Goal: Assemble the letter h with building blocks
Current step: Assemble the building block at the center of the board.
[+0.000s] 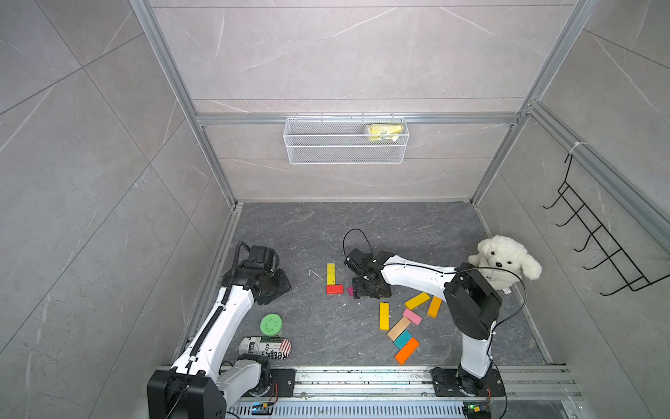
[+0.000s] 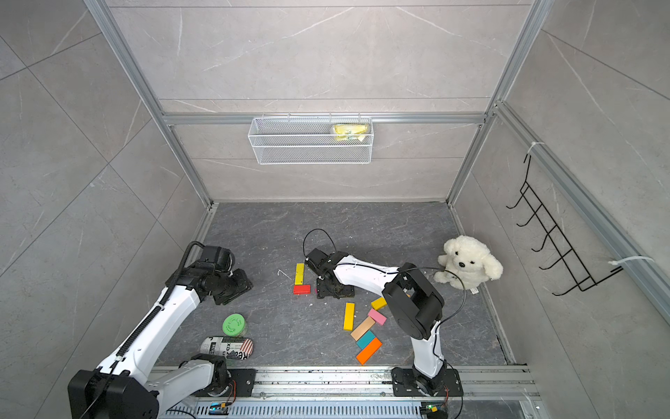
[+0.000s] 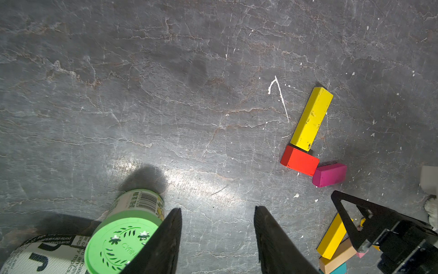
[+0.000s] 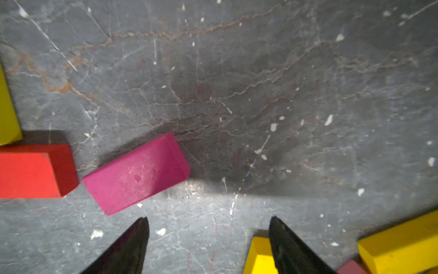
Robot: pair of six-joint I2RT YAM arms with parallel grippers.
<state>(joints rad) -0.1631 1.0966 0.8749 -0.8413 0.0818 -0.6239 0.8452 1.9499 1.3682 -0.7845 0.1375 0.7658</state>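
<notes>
Dark stone-patterned bench inside a tiled enclosure carries the work. A long yellow block points away from the robot; a short red block touches its near end and runs toward the robot's right, forming an L. A magenta block lies flat just beside the red block's free end, skewed out of line; whether their corners touch cannot be told. The right gripper hangs low beside it, fingers spread and empty. Judged step: laying the crossbar. The next move calls for squaring the magenta block against the red, then fetching a leg piece. The spare blocks lie scattered near the right arm's base, a second long yellow block nearest, with nothing in the path. The left gripper hovers well apart, fingers parted on nothing, near a green-lidded jar and a printed can. A plush dog sits at the bench's right edge, no obstruction.
</notes>
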